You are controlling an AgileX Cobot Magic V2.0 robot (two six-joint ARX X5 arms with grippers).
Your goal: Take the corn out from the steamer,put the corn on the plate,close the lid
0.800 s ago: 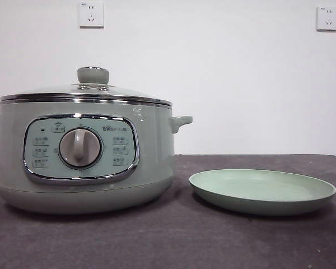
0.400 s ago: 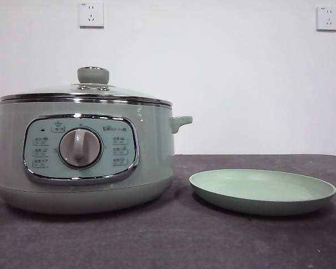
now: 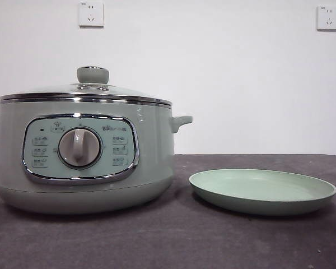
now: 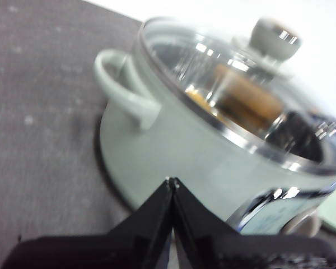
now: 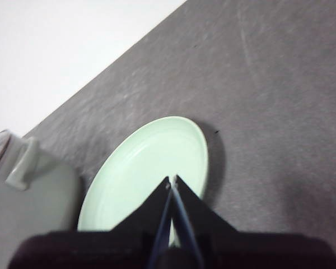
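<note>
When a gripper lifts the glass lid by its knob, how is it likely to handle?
The lid is glass with a chrome rim, so probably stiff, fairly heavy and breakable. Its smooth rounded knob may slip between narrow jaws. Held only at the centre, the lid could tilt.

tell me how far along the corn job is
Nothing looks done yet. The lid sits closed on the steamer; through the glass something yellow-orange, likely the corn, lies inside. The plate holds nothing. The left gripper and right gripper are both shut, holding nothing. Still left: lifting the lid, moving the corn, closing up.
</note>
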